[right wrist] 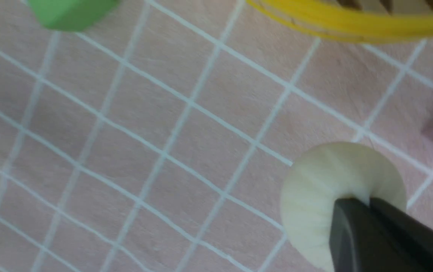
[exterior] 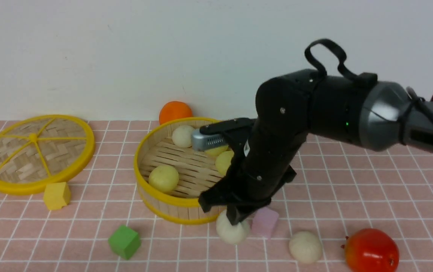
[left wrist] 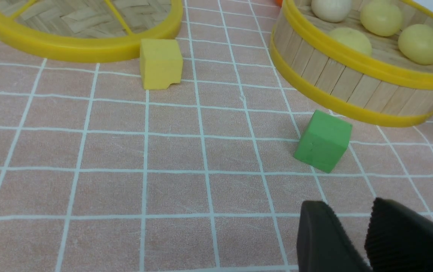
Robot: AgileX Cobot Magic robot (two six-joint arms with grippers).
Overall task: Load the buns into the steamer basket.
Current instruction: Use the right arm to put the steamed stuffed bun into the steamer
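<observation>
So the right gripper is clamped on the top of an off-white bun. That bun is held in the air above the pink gridded tabletop just outside the front wall of the steamer basket, with a pink cube right beside it.

In the right wrist view the fingers are squeezed nearly together and the bun's crown dimples in around them. My guess is it's soft, squishy and light, kinda foam-ish. Pinching a fold of the top should hold, but a wider grab across the dome's sides would probably be safer for the lift over the rim.

4 buns are in the basket: 3 pale yellow, 1 off-white. 1 more off-white bun sits out near the red fruit.

The left gripper hangs near the green cube, fingers partly open, gripping nothing.
</observation>
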